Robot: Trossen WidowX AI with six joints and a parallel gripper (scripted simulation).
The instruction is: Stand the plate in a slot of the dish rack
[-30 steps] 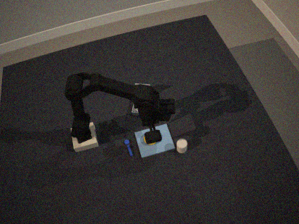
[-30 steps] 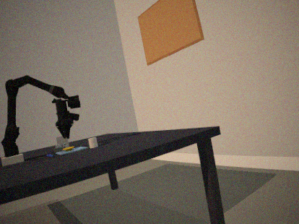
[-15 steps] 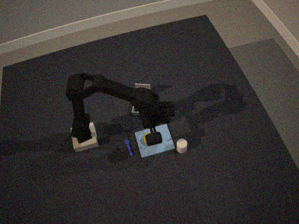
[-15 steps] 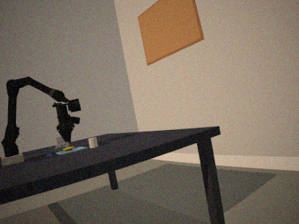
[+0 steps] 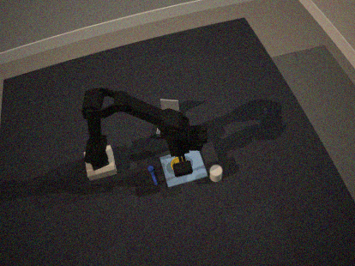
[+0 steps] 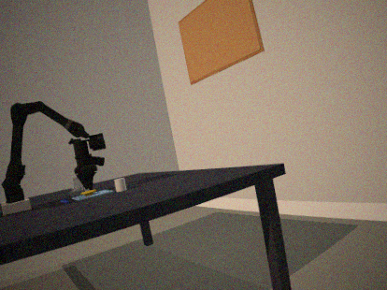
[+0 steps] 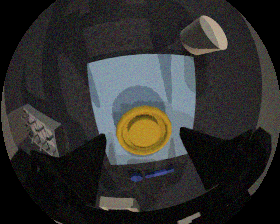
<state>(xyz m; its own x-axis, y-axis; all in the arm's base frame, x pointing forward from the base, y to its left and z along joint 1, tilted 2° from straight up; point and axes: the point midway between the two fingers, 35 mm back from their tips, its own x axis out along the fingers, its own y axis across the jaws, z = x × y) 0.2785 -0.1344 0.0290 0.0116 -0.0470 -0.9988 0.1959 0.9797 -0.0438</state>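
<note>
From the top, the black parallel-jaw gripper hangs spread and empty over the round yellow plate, which lies flat on a pale blue square mat toward the dark table's near edge. A white cylindrical cup stands just beside the mat's right edge, and a small blue utensil lies beside its left edge.

The exterior view shows the gripper low over the plate.

At the wrist, the plate sits between the dark fingers, and the grey wire dish rack lies well apart at left.
</note>
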